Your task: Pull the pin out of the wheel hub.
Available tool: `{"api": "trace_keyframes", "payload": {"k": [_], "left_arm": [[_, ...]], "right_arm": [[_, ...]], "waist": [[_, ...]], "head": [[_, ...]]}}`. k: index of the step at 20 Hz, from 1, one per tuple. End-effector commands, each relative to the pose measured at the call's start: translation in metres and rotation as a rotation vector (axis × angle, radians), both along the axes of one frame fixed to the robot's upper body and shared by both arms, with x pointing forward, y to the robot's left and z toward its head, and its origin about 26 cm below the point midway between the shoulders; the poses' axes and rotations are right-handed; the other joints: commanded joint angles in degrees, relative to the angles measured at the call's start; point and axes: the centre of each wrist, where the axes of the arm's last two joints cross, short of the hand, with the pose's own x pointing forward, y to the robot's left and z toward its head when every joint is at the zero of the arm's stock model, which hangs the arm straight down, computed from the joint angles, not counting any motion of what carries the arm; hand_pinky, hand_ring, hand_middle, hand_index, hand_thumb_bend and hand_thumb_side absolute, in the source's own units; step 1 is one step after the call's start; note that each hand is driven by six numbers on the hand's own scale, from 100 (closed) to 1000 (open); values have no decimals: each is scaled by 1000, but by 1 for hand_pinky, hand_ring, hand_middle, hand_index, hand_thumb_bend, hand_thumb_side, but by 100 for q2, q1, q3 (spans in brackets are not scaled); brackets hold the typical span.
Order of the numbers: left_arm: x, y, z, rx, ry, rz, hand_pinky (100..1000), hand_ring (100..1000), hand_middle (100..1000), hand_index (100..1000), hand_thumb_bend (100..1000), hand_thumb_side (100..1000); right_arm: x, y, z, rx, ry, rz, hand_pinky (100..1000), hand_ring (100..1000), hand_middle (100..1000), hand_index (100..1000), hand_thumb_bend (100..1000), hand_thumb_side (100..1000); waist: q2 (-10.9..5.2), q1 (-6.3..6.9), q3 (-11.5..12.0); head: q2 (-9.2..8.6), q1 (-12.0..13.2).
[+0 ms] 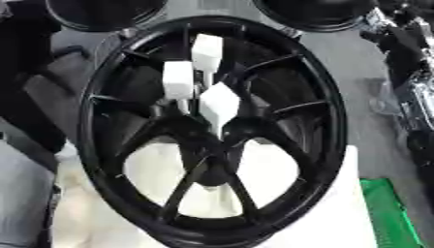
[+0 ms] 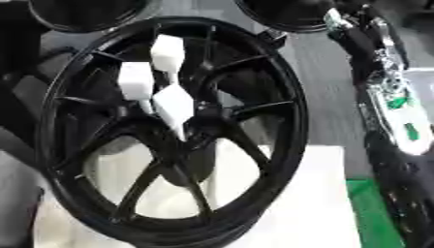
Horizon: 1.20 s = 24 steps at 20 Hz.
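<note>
On white surface [image 1: 339,218], black wheel hub [image 1: 326,121], 3 white pins [image 1: 219,102]

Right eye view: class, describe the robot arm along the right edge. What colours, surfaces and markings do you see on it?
The right arm is mostly black, with a long silvery-white section carrying small green patches. Its lower part is plain glossy black. Its hand cannot be made out.
</note>
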Motion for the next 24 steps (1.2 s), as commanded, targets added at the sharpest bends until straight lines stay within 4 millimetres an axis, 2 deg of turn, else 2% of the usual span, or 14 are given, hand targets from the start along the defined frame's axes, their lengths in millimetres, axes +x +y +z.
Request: {"api": "trace_keyframes", "payload": {"k": [1, 7, 10, 12, 19, 21, 24], "left_arm": [[0, 3, 9, 11, -28, 0, 753, 891, 904, 906, 840, 572], [0, 3, 9, 4, -22, -7, 738, 880, 891, 897, 838, 575], [1, 4, 19, 23, -38, -19, 737, 879, 890, 892, 830, 576], [1, 7, 39, 100, -76, -39, 745, 884, 897, 903, 825, 605], [-21, 13, 143, 529, -183, -174, 758, 884, 893, 903, 836, 596], [-29, 11, 164, 632, -163, -210, 762, 880, 884, 898, 846, 592], [-35, 10, 184, 764, -109, -239, 774, 883, 884, 904, 855, 608]], "right_arm": [[-1, -2, 10, -12, -27, -5, 829, 850, 826, 841, 364, 328], [-1, -2, 11, -11, -32, -7, 829, 850, 826, 841, 364, 327], [-1, -2, 12, -11, -37, -6, 829, 849, 826, 841, 363, 326], [-1, -2, 12, -15, -34, -8, 829, 848, 826, 841, 364, 327], [-2, -6, 9, -37, -16, -13, 829, 848, 826, 841, 366, 329], [-3, -7, 7, -45, -7, -13, 829, 848, 826, 841, 367, 330], [-3, -7, 6, -53, -1, -10, 829, 848, 826, 841, 366, 331]], "waist": [[-108, 9, -2], [-96, 17, -39], [-88, 27, -71], [-101, 59, -75], [-158, 181, -71], [-171, 211, -67], [-183, 244, -80]], "head": [[-49, 0], [-33, 9], [-9, -5], [11, -6], [65, -103], [78, -107], [70, -103]]}}
